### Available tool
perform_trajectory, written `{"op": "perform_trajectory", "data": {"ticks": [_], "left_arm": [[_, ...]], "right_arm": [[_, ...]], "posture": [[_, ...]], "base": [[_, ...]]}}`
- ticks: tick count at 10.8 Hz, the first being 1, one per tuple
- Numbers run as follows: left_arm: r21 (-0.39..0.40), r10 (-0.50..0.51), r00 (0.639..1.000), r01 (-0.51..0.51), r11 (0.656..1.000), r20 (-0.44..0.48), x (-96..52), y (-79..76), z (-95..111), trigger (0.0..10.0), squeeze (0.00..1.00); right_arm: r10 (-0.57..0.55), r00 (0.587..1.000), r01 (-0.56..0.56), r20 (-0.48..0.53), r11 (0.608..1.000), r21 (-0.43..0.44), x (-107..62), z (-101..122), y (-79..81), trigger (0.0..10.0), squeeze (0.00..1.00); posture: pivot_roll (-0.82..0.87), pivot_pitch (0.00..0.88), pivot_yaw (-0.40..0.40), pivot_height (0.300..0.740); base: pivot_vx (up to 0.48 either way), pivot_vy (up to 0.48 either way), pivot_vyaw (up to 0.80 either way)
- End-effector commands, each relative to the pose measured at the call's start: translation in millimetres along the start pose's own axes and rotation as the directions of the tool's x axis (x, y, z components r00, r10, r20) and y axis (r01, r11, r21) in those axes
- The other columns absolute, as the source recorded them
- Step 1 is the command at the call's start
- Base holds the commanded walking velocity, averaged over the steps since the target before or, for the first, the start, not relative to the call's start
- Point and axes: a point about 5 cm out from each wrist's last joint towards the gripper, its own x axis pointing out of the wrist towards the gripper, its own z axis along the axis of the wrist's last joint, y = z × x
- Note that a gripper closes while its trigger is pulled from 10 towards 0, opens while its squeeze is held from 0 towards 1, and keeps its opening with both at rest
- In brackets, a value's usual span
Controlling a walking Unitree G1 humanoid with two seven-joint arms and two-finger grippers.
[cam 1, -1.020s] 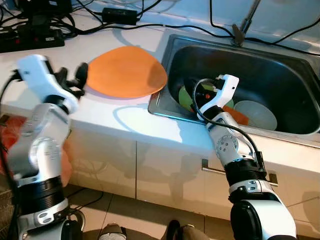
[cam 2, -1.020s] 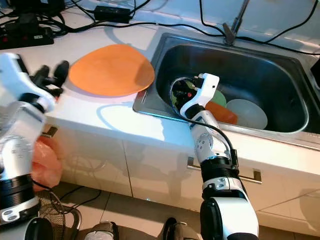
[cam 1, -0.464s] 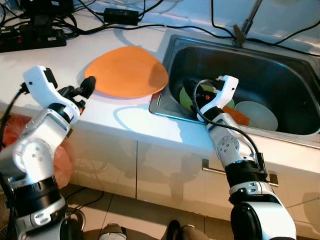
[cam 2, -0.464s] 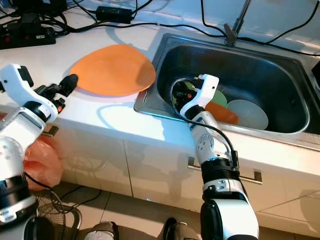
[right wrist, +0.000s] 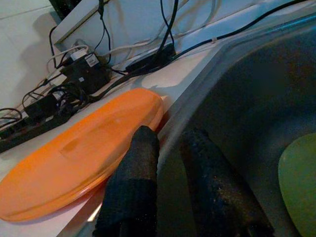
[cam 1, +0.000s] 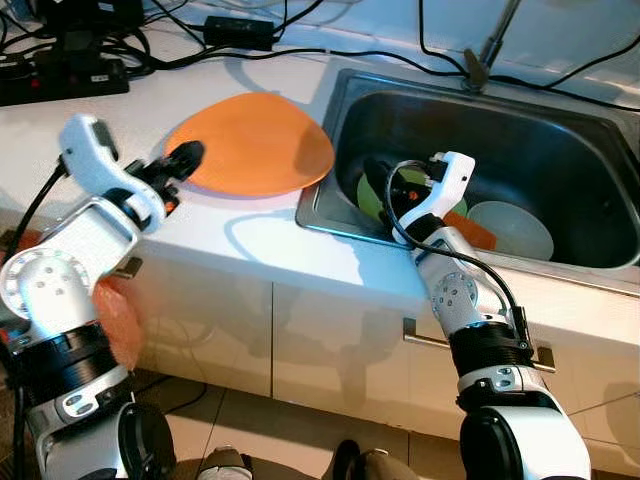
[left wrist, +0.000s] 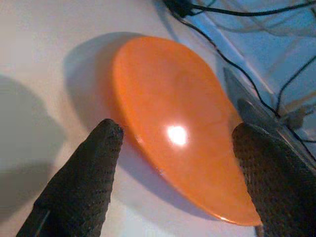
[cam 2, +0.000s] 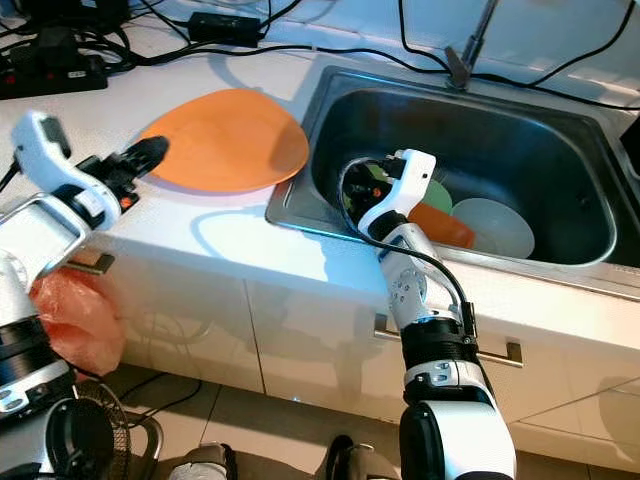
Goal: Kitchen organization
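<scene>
An orange plate (cam 1: 250,143) lies flat on the white counter (cam 1: 200,225), just left of the sink. My left gripper (cam 1: 180,160) is open at the plate's left rim. In the left wrist view its two fingers (left wrist: 84,173) stand wide apart on either side of the plate (left wrist: 173,123), holding nothing. My right gripper (cam 1: 385,185) points level over the steel sink (cam 1: 560,130) by its left wall. Its fingers (right wrist: 140,163) are close together with nothing between them. A green plate (cam 1: 372,195), an orange-red item (cam 1: 472,230) and a pale round dish (cam 1: 515,230) lie in the basin.
A power strip and black cables (cam 1: 60,75) crowd the back of the counter. The tap (cam 1: 490,45) rises behind the sink. An orange-red bag (cam 1: 120,325) hangs below the counter's front edge on the left, beside the cabinet doors (cam 1: 300,350).
My left arm has shifted a little to the right, with its open fingers still by the orange plate's left rim. The right arm has stayed still over the sink.
</scene>
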Motion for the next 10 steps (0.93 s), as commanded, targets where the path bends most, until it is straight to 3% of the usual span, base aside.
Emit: {"op": "perform_trajectory", "data": {"ticks": [1, 3, 8, 10], "left_arm": [[0.007, 0.017, 1.0, -0.017, 1.0, 0.001, -0.7, -2.4, 5.3, 10.0, 0.0], [0.005, 0.076, 0.997, -0.076, 0.997, -0.025, -2.3, 7.8, 2.2, 10.0, 0.0], [-0.03, 0.06, 0.993, -0.063, 0.998, -0.1, 19.3, -3.3, -3.7, 10.0, 0.0], [-0.03, 0.06, 0.993, -0.063, 0.998, -0.1, 19.3, -3.3, -3.7, 10.0, 0.0]], "right_arm": [[-0.014, 1.0, 0.014, 0.004, 1.0, -0.004, -3.3, 2.8, -4.0, 10.0, 0.0], [-0.013, 1.0, 0.013, -0.002, 1.0, -0.001, -2.7, 1.6, -3.5, 10.0, 0.0], [-0.015, 1.0, 0.015, 0.01, 1.0, -0.002, -1.0, 4.9, -3.1, 10.0, 0.0], [-0.015, 1.0, 0.015, 0.01, 1.0, -0.002, -1.0, 4.9, -3.1, 10.0, 0.0]], "posture": [[0.13, 0.131, -0.058, 0.74], [0.13, 0.133, -0.062, 0.74], [0.12, 0.133, -0.048, 0.74], [0.12, 0.133, -0.048, 0.74]], "base": [[0.0, 0.0, 0.0], [0.0, 0.0, 0.0], [0.0, 0.0, 0.0], [0.0, 0.0, 0.0]]}}
